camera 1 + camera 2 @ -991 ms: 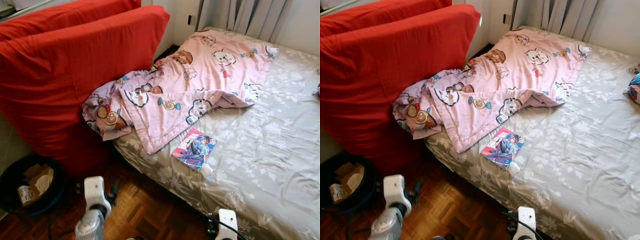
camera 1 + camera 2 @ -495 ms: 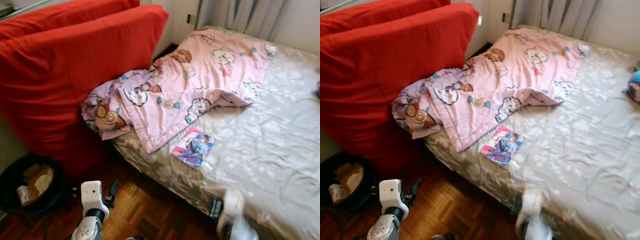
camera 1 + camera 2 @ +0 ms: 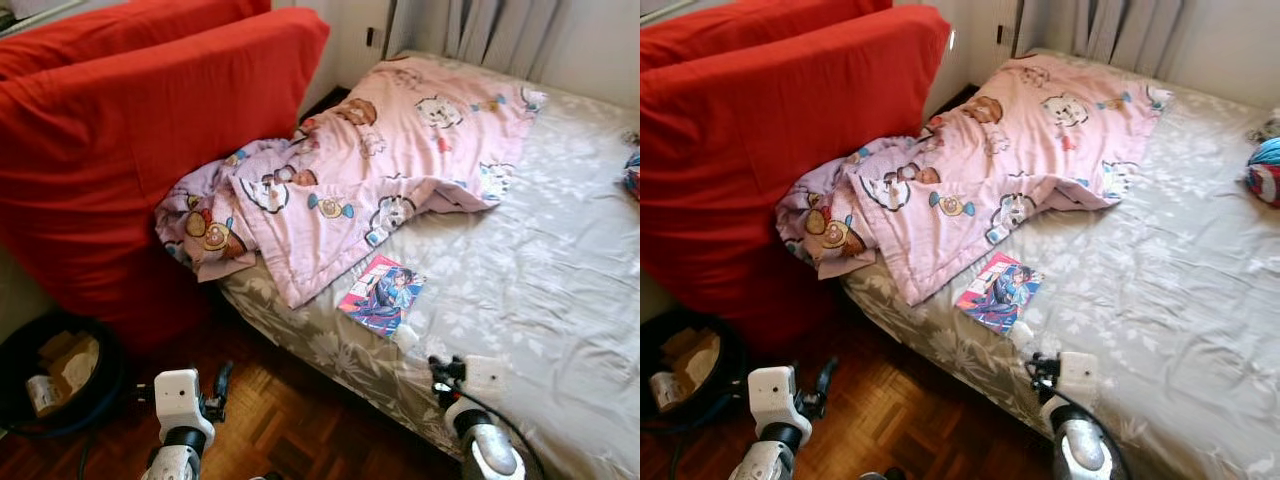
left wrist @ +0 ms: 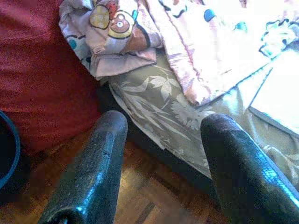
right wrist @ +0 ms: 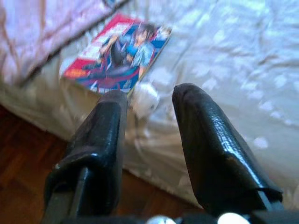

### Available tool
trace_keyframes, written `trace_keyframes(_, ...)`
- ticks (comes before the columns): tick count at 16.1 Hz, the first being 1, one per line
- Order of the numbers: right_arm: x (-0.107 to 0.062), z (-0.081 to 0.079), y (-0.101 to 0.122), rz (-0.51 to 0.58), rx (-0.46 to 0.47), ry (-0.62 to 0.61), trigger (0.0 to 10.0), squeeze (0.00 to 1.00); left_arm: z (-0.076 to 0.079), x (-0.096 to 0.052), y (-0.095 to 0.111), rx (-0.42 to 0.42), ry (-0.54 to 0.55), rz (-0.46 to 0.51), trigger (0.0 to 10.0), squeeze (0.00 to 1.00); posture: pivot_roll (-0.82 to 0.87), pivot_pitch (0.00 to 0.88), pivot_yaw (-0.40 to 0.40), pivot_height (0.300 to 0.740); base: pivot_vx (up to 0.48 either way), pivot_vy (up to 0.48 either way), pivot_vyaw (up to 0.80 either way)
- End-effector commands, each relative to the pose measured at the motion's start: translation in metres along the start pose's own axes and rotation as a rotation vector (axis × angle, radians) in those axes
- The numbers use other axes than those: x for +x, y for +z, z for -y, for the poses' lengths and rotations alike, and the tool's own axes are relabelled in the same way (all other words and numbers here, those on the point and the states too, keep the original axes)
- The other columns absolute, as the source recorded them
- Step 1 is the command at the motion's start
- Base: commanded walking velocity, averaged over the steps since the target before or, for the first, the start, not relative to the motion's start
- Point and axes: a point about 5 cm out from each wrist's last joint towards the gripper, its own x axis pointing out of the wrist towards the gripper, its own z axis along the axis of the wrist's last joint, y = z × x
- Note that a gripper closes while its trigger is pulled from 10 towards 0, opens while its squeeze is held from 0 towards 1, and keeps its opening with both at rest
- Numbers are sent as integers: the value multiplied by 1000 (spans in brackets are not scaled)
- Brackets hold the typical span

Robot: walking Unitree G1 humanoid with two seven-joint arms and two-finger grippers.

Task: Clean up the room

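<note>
R gripper (image 5: 147,116), fingers wide w/ nothing held, faces wad (image 5: 144,99) just ahead between them; book (image 5: 117,58) beyond, long axis slanting away. L gripper (image 4: 161,158) farther, wide.

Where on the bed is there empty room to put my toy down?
The grey bedsheet is bare between the pink blanket, the comic book and the colourful ball at the far edge. It is crowded by the red cushion, where the blanket bunches up, and near the book with the small white thing beside it.
</note>
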Motion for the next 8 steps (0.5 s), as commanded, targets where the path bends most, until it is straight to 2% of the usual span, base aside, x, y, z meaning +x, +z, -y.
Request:
trace_keyframes(1,-5,3,-6,-12,-2,-5,10000,0,1,-4,-4,-10,9,-28,10000,0,-4,135,-21,740,0,0,0)
trace_keyframes(6,-6,4,-7,-16,-25,6,10000,0,4,-1,2,-24,7,-23,10000,0,-4,122,-23,740,0,0,0)
trace_keyframes(8,-6,2,-7,-23,-6,2,10000,0,3,-1,2,-22,5,-24,10000,0,0,120,-22,740,0,0,253)
